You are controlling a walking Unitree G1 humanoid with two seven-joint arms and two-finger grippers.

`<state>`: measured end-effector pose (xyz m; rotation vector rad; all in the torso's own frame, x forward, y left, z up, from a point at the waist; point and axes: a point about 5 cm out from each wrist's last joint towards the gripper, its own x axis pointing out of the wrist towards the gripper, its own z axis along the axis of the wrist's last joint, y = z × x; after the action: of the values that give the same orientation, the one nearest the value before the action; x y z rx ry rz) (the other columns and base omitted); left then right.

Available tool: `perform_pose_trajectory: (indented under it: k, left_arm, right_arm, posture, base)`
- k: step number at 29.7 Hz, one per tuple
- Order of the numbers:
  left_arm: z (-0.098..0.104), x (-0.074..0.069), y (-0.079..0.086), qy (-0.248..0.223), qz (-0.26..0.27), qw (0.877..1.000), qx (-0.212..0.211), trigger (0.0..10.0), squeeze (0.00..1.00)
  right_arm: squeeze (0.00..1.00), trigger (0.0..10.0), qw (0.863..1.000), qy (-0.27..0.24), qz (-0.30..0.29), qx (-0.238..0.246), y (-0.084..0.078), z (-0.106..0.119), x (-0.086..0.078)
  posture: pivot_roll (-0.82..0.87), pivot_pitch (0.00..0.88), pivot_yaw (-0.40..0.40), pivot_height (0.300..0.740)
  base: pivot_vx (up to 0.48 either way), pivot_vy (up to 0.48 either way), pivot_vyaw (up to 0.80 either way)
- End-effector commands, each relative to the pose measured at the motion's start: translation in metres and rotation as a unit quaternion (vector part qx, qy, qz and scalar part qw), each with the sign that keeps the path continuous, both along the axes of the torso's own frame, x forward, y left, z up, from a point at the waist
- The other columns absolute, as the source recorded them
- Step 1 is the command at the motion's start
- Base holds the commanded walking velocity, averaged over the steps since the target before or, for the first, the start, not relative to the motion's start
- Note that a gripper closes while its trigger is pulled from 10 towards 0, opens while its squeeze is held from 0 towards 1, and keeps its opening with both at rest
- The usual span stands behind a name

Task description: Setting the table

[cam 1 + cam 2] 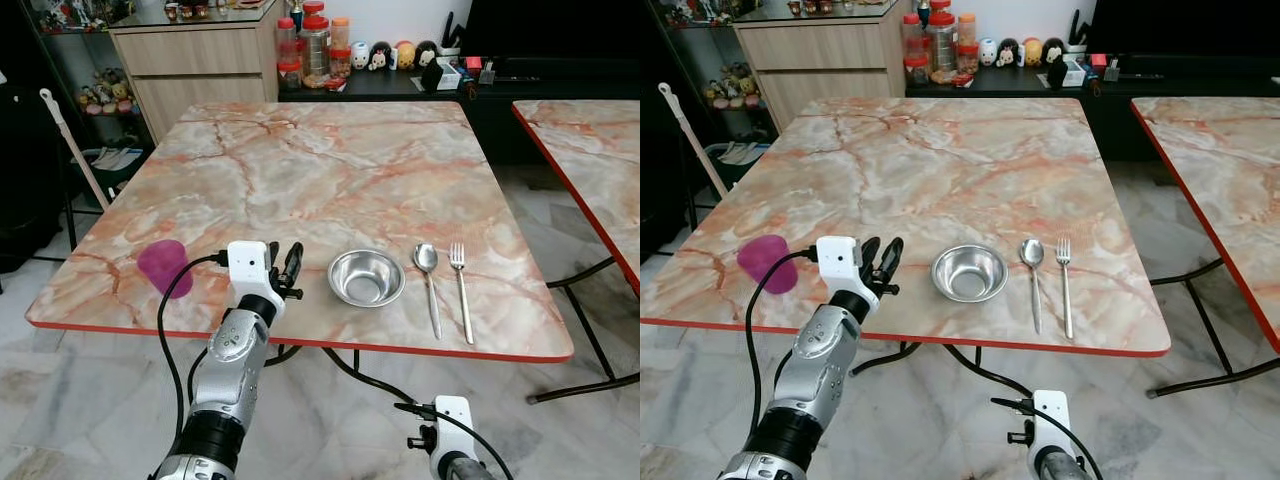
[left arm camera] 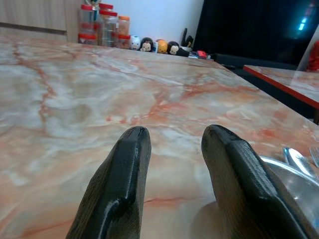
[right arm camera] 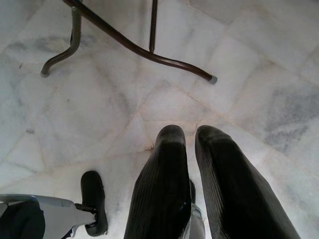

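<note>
On the marble table, near its front edge, stand a steel bowl, a spoon and a fork, side by side. A purple cup stands upright at the front left. My left gripper hovers low over the table between the cup and the bowl. It is open with nothing between its fingers, and the bowl's rim lies beside it. My right gripper hangs below the table over the floor, fingers together.
A second marble table stands to the right across a narrow gap. Jars and figurines sit on a dark counter behind, beside a wooden cabinet. A white pole leans at the left. Curved table legs cross the tiled floor.
</note>
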<state>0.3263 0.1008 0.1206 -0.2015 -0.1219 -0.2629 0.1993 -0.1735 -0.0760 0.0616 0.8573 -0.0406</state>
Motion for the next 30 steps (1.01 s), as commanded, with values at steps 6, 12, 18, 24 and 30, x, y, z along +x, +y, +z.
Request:
perform_pose_trajectory:
  k: [6,12,18,24,30]
  left_arm:
    - [0.003,0.002,0.005,-0.009,0.008,1.0,0.002,10.0,0.0]
    - [0.003,0.003,0.005,-0.009,0.01,1.0,0.0,10.0,0.0]
    - [0.002,0.002,0.006,-0.008,0.011,1.0,0.001,10.0,0.0]
    - [0.001,0.002,0.01,-0.001,0.019,1.0,-0.006,10.0,0.0]
    - [0.0,0.005,0.015,0.012,0.032,0.999,-0.018,10.0,0.0]
  right_arm:
    - [0.0,10.0,1.0,-0.001,-0.005,0.001,-0.001,0.0,-0.001]
    - [0.0,10.0,1.0,-0.001,-0.006,0.001,-0.001,-0.001,-0.002]
    - [0.0,10.0,1.0,0.0,-0.006,0.001,-0.001,-0.001,-0.002]
    - [0.0,10.0,1.0,0.001,-0.006,0.001,-0.001,-0.002,-0.004]
    - [0.0,10.0,1.0,0.002,-0.006,0.001,-0.002,-0.002,-0.004]
  posture:
    - [0.03,0.0,0.044,0.714]
    - [0.03,0.0,0.045,0.714]
    - [0.03,0.0,0.045,0.714]
    - [0.03,0.0,0.045,0.714]
    - [0.03,0.0,0.044,0.714]
  base:
    - [0.0,-0.369,0.0]
    - [0.0,-0.416,0.0]
    - [0.0,-0.412,0.0]
    - [0.0,0.0,0.0]
    - [0.0,0.0,0.0]
